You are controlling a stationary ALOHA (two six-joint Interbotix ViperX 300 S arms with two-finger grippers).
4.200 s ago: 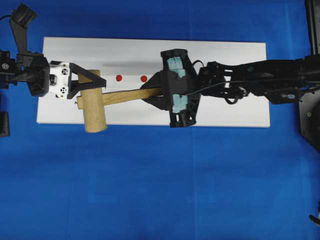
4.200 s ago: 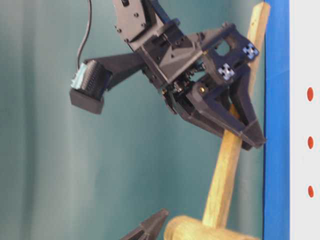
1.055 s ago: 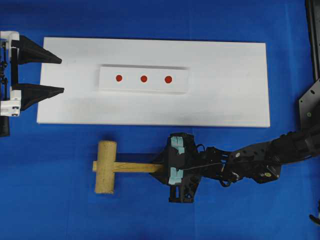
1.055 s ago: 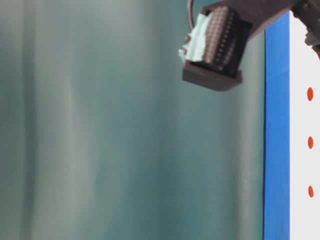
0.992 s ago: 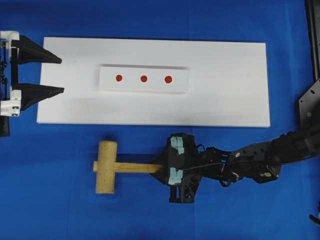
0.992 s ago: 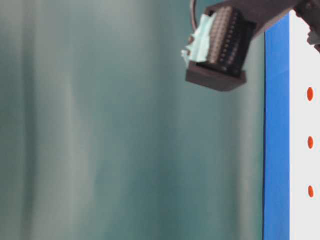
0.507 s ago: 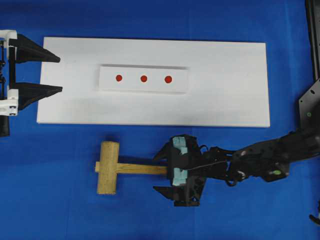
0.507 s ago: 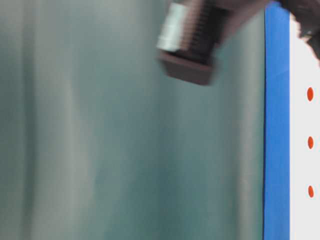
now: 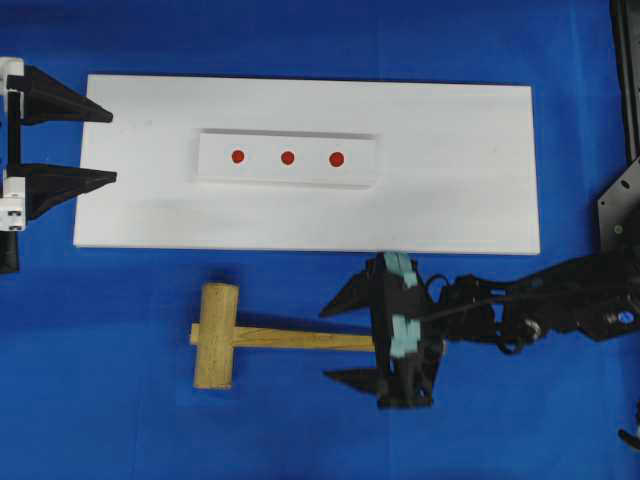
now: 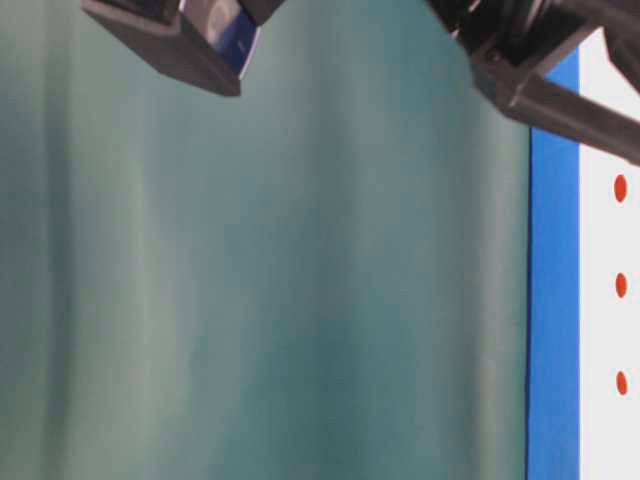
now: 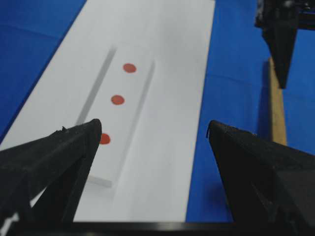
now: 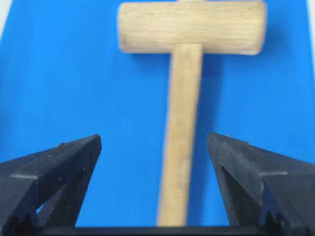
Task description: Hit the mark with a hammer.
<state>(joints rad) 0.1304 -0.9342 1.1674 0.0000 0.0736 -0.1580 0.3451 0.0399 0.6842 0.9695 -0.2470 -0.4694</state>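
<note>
The hammer [image 9: 216, 335], a light wooden mallet, lies flat on the blue cloth in front of the white board, its handle [image 9: 300, 339] pointing right. My right gripper [image 9: 328, 344] is open, its black fingers straddling the handle's free end without touching it; the right wrist view shows the handle [image 12: 182, 137] between the spread fingers and the head [image 12: 192, 27] beyond. Three red marks [image 9: 288, 157] sit in a row on a raised white strip on the board. My left gripper [image 9: 112, 147] is open and empty at the board's left end, facing the marks [image 11: 117, 100].
The white board [image 9: 450, 170] lies across the blue cloth. The right arm's black links [image 9: 540, 310] stretch in from the right edge. In the table-level view parts of the right arm [image 10: 540, 70] hang at the top, beside the red dots [image 10: 621, 285].
My right gripper has opened and let go of the hammer handle, then drawn back to the right. The hammer stays on the cloth. The left gripper has drifted slightly left.
</note>
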